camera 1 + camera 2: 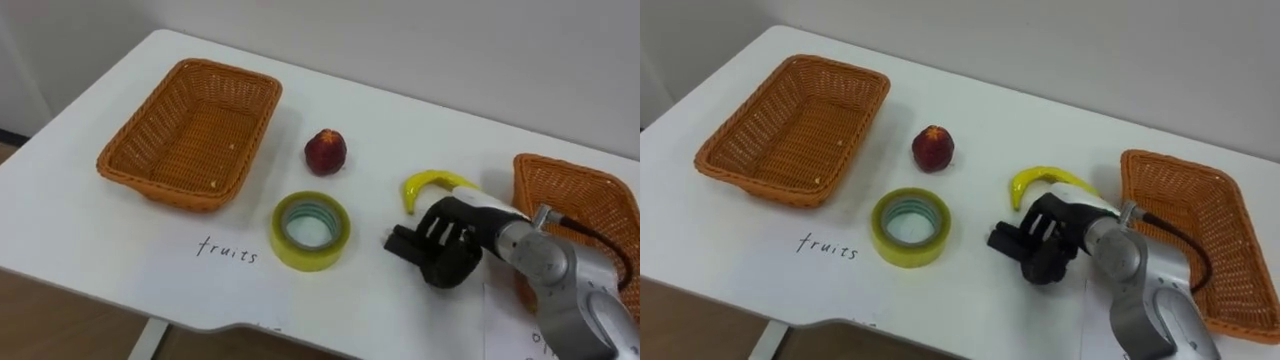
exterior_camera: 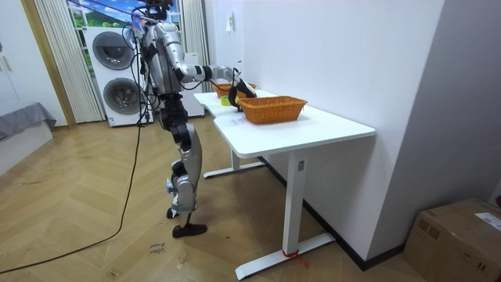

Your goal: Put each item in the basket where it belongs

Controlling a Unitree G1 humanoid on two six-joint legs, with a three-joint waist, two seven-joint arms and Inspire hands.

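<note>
- My right hand (image 1: 447, 243) rests on the table (image 1: 100, 240), near the banana (image 1: 428, 185); I cannot tell if it grips anything.
- A weak hold could drop whatever it may carry short of the right basket.
- Sweeping across, I might knock the banana.

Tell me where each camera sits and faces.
Left eye view: on the robot's head, facing down at the white table with banana and tape roll; right hand and forearm enter from the right.
Right eye view: same head, set slightly aside, same scene, same arm.
Room view: stands off in the room, facing the whole standing robot at the table, washing machines behind.
All share the table and baskets.
</note>
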